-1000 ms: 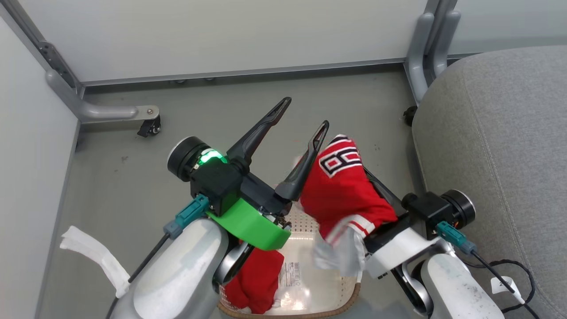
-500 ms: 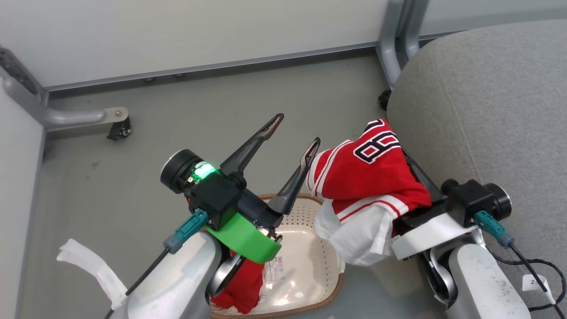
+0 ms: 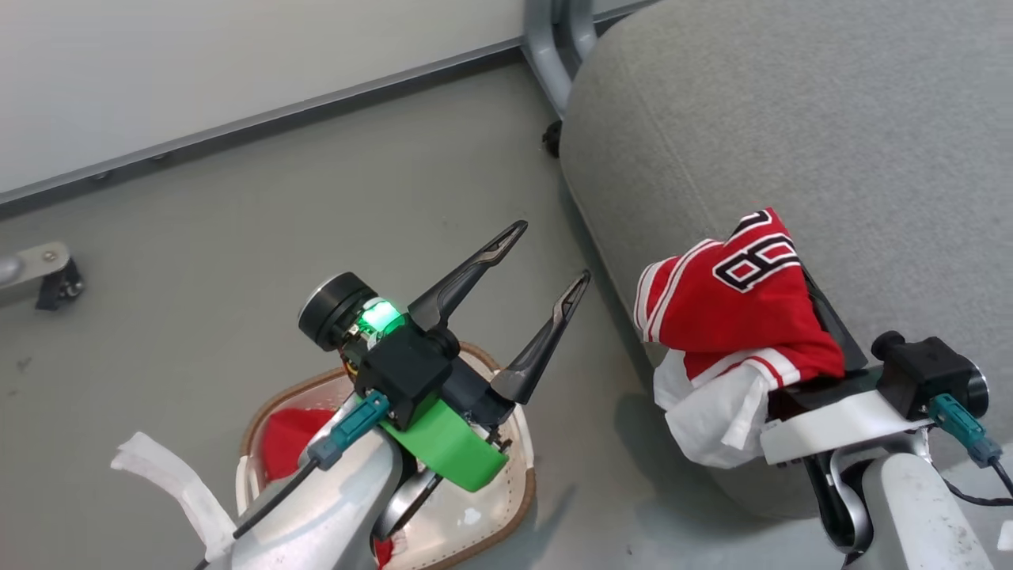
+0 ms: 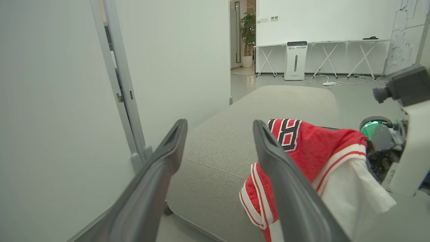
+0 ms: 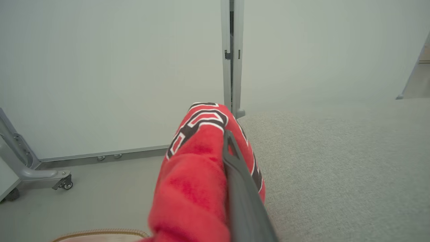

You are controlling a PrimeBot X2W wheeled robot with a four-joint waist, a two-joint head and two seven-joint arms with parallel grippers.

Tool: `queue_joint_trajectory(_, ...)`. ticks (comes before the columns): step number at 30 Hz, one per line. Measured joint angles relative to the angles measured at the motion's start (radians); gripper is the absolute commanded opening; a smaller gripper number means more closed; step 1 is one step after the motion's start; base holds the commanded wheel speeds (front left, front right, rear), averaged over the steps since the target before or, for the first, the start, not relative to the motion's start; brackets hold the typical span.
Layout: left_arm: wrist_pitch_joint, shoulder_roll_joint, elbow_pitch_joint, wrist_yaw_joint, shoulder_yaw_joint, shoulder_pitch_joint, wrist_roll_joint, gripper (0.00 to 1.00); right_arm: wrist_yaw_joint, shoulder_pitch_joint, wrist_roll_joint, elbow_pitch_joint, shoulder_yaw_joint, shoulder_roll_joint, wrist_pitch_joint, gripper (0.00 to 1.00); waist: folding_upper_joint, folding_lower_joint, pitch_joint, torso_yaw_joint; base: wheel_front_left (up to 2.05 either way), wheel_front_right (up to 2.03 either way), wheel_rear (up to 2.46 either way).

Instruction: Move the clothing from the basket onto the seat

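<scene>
The right gripper [image 5: 227,143] is clamped shut on the red jersey [image 3: 736,317], its dark fingers mostly buried in the bunched cloth, with one finger showing along the fold in the right wrist view. The jersey hangs bundled over the fingers, its black-and-white numerals on top and its white lining drooping below the striped hem. It sits over the rounded front edge of the grey seat [image 3: 791,119]; whether the cloth touches the cushion I cannot tell. The left gripper [image 3: 552,252] stands with its fingers spread wide and nothing between them, raised above the basket [image 3: 529,483] and pointing toward the seat. The basket rests on the grey floor [image 3: 237,237] to the left of the seat, apart from it, with the second red garment [image 3: 289,439] lying inside, partly hidden by the left arm.
</scene>
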Motion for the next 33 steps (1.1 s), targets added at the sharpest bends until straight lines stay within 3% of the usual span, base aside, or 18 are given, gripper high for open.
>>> queue_joint_trajectory(9,0.016,0.013,-0.017,-0.003,-0.018,-0.017,0.002,1.00,0.000,0.041,0.028,-0.016,-0.041,0.000,0.000,0.00,0.0000,0.0000,0.041,-0.127,0.00,0.00,0.00)
queue_joint_trajectory(18,0.018,0.019,-0.020,-0.003,-0.027,-0.022,-0.001,1.00,0.000,0.005,0.041,-0.023,-0.065,0.000,0.000,0.00,0.0000,0.0000,0.077,-0.155,0.00,0.00,0.00)
queue_joint_trajectory(23,0.018,0.025,-0.030,-0.003,-0.024,-0.038,-0.001,1.00,0.000,-0.106,-0.003,-0.025,-0.096,0.000,0.000,0.00,0.0000,0.0000,0.104,-0.137,0.00,0.00,0.00)
queue_joint_trajectory(30,0.027,0.053,-0.061,-0.003,-0.019,-0.067,0.002,1.00,0.000,-0.390,-0.095,-0.006,-0.179,-0.001,0.000,0.00,0.0000,0.0000,0.179,-0.113,0.00,0.00,0.00)
queue_joint_trajectory(33,0.032,0.065,-0.077,-0.005,-0.018,-0.084,0.004,1.00,0.000,-0.525,-0.117,0.024,-0.216,-0.030,0.000,0.00,0.0000,0.0001,0.220,-0.101,0.00,0.00,0.00)
